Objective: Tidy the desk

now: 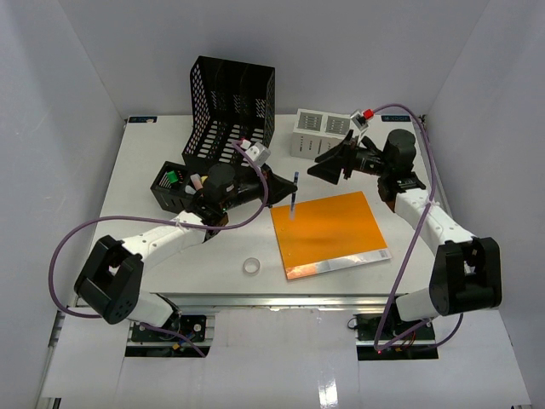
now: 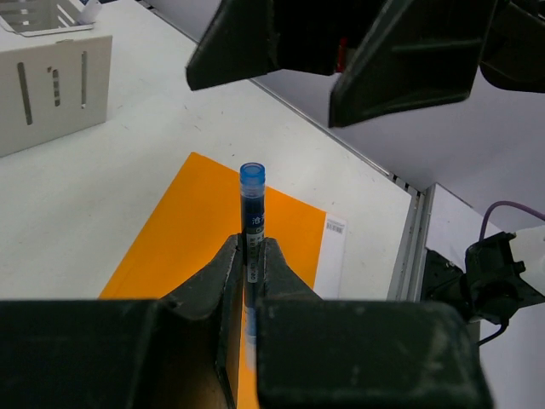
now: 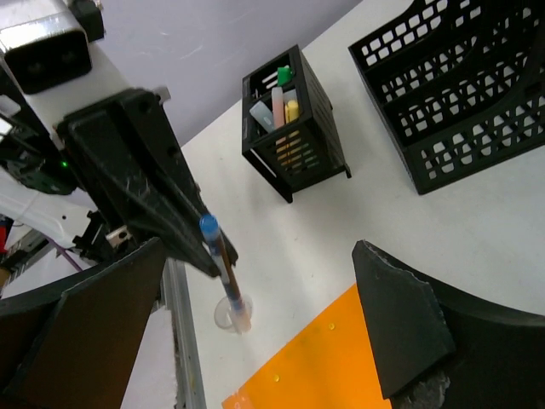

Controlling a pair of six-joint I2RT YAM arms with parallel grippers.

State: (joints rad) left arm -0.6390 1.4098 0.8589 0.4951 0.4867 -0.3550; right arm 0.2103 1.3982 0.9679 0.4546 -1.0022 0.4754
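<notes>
The white desk [image 1: 145,158] holds an orange folder [image 1: 328,228] right of centre. My left gripper [image 1: 288,184] is shut on a blue-capped pen [image 1: 293,194] and holds it upright above the folder's left edge. In the left wrist view the pen [image 2: 252,204] sticks up between the closed fingers [image 2: 226,273], over the folder [image 2: 187,230]. My right gripper [image 1: 322,172] is open and empty, just right of the pen and above the folder's far edge. The right wrist view shows the pen [image 3: 220,260] held by the left gripper [image 3: 145,187].
A black mesh file rack [image 1: 232,111] stands at the back. A black pen holder [image 1: 174,186] with markers sits left of my left gripper. A white organizer box [image 1: 319,132] is at the back right. A clear tape roll [image 1: 251,266] lies near the front rail.
</notes>
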